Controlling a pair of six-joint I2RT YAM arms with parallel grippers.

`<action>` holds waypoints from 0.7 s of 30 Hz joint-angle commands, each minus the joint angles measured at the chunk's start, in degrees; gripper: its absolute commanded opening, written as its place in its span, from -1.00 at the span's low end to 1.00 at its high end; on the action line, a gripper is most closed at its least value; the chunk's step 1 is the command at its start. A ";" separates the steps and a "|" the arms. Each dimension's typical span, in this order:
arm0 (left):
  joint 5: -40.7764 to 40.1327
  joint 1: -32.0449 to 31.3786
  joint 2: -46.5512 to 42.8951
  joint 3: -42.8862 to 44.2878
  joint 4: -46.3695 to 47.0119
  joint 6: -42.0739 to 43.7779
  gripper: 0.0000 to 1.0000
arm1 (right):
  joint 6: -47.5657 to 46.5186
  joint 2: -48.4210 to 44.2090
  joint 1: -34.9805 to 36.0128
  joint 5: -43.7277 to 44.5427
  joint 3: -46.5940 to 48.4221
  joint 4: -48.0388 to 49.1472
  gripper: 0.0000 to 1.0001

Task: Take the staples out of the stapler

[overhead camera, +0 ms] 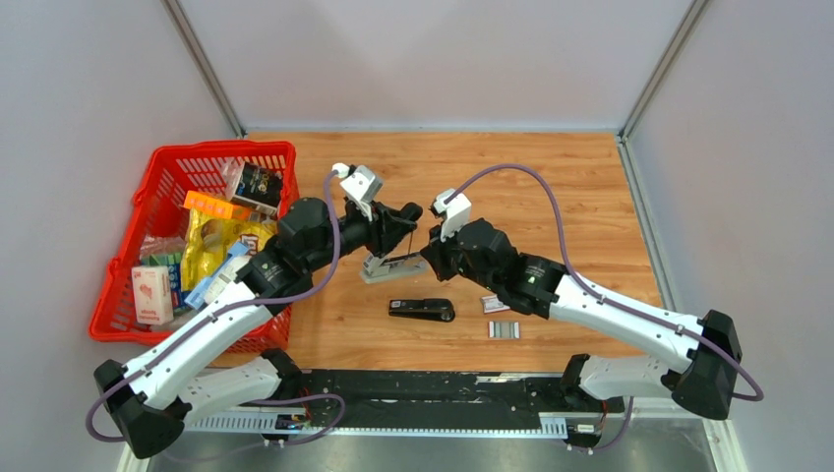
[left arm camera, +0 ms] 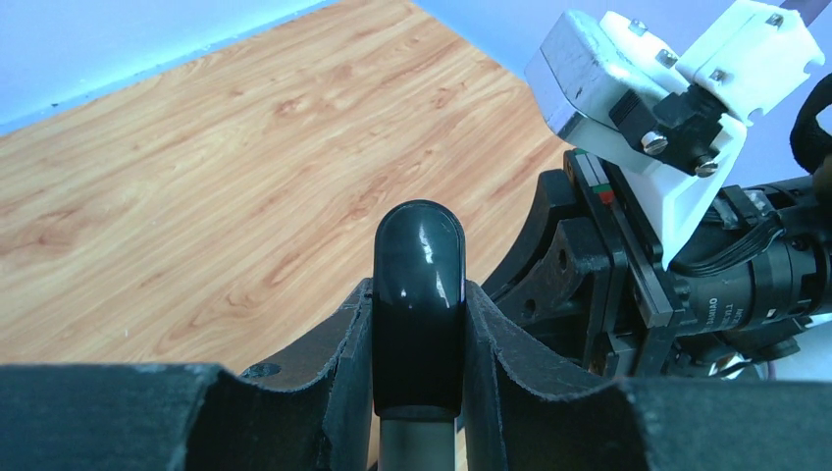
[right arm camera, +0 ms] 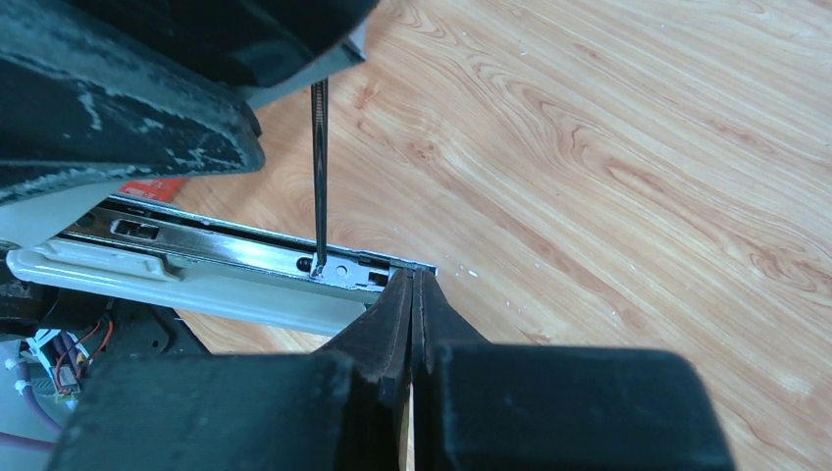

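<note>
Black pads, left gripper (left arm camera: 420,294): clenched on the dark rounded top arm (left arm camera: 420,245) of the grey stapler (overhead camera: 391,267), which you hold lifted off its base.
Black pads, right gripper (right arm camera: 414,289): pressed flat together, with the tips touching the front end of the magazine rail (right arm camera: 245,250). You cannot tell whether anything thin is pinched between them.
Spring rod (right arm camera: 319,167): a thin wire running up from the rail to the raised arm, just beside your right fingertips.
Staples (overhead camera: 504,329): a silvery ribbed strip lying flat on the table (overhead camera: 551,187), near your right forearm and well apart from the grey stapler.
Neighbours: a small white-and-red box (overhead camera: 495,305) lies just beyond the strip. A black stapler (overhead camera: 421,310) lies closed between the grey one and the arm bases.
Open room: you have bare wood beyond and to the right of both grippers, up to the walls. On your left, a red basket (overhead camera: 221,147) full of packets sits beside the left arm.
Hidden: glare and shadow fill the inside of the rail, so you cannot read any load there. The left wrist view cuts off the stapler's base, and the right arm's wrist crowds that view's right side.
</note>
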 commanded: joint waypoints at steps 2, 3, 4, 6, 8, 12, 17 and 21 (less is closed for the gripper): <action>-2.97 0.25 -0.89 2.26 12.54 -0.85 -1.00 | -0.34 0.59 0.67 -1.03 -0.87 2.21 -1.00; -3.15 0.25 -1.15 2.26 12.72 -0.94 -1.00 | -0.61 0.85 0.68 -1.03 -1.05 2.65 -1.00; -3.24 0.25 -1.32 1.91 12.80 -1.12 -1.00 | -0.70 1.12 0.59 -1.20 -1.05 3.18 -1.00; -3.59 0.25 -1.94 1.82 12.98 -1.29 -1.00 | -0.70 1.73 0.59 -1.90 -1.22 4.06 -1.00; -4.55 0.25 -2.47 1.56 13.16 -1.47 -1.00 | -0.52 2.26 0.68 -2.26 -1.49 4.67 -1.00; -5.52 0.25 -3.35 1.03 13.68 -1.38 -1.00 | -0.96 2.96 0.59 -3.13 -2.54 6.96 -1.00; -5.17 0.25 -2.82 0.41 15.09 -1.91 -1.00 | -1.58 4.46 0.59 -3.31 -2.89 7.31 -1.00; -4.56 0.25 -2.03 0.33 15.79 -2.08 -1.00 | -1.84 4.90 0.59 -3.13 -3.95 8.28 -1.00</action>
